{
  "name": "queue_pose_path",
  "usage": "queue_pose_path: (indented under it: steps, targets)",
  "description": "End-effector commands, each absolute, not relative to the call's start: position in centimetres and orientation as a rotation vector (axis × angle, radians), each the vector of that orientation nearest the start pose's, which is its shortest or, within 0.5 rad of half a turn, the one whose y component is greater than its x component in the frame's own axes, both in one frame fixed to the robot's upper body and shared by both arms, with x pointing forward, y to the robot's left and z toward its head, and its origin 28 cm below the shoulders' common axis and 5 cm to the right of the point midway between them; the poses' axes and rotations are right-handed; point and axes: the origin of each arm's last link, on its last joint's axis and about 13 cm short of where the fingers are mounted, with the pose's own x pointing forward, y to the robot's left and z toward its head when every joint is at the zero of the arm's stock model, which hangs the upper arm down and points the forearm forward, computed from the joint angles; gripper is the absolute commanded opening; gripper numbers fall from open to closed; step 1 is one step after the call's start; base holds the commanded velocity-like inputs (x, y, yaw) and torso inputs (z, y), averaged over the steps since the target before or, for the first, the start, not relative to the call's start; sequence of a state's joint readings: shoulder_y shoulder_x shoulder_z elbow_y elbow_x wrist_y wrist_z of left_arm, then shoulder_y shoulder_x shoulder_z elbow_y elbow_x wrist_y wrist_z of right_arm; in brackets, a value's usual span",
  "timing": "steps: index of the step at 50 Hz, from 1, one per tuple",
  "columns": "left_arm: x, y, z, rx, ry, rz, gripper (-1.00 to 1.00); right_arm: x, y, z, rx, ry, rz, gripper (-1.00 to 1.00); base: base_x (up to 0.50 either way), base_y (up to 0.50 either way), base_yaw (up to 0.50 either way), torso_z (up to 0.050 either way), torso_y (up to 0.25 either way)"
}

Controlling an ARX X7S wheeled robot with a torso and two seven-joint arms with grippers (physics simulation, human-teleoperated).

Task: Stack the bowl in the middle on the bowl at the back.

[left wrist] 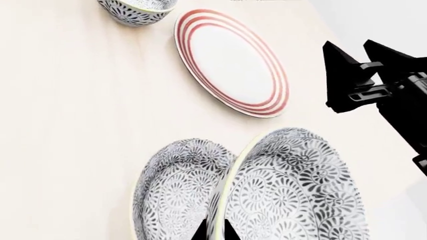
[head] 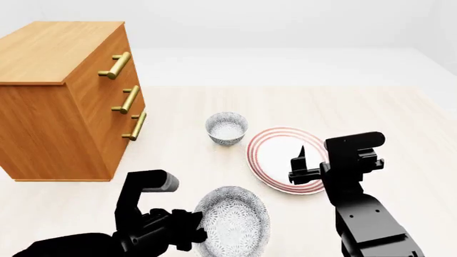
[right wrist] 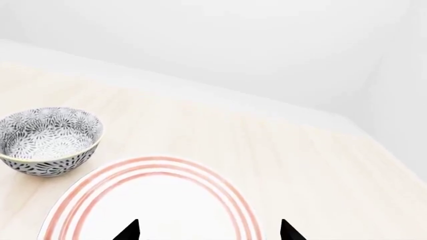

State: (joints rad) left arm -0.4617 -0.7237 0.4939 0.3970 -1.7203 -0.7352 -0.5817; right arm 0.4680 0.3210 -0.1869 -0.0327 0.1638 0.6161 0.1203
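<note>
Left hand grips the rim of the bowl in the middle, lifted and tilted. The back bowl lies straight ahead, beyond it; right hand hovers wide, empty.

- In the left wrist view, the two patterned bowls are cut by the picture's edge, and only the tips of the left gripper show.
- The far bowl there is cut too (only its lower part shows).
- In the right wrist view, the plate runs off the edge.
- In the head view, the left gripper's tips show at the near bowl's rim.
</note>
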Motion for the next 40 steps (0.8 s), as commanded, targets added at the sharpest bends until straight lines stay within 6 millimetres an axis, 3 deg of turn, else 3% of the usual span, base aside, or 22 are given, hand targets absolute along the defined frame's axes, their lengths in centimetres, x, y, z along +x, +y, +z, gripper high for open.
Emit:
queue_pose_path:
  steps: [1,40]
  targets:
    - [21.4,21.7,14.3,-0.407,0.697,-0.496,-1.00,29.5,-14.8,9.9,-0.238,0.153,-0.033,1.00,0.00,0.00,0.00,0.000,0.000]
    - [23.9,21.3,12.1,-0.455,0.804,-0.441,-1.00,29.5,-14.9,9.6,-0.234,0.157,-0.037,1.00,0.00,0.00,0.00,0.000,0.001]
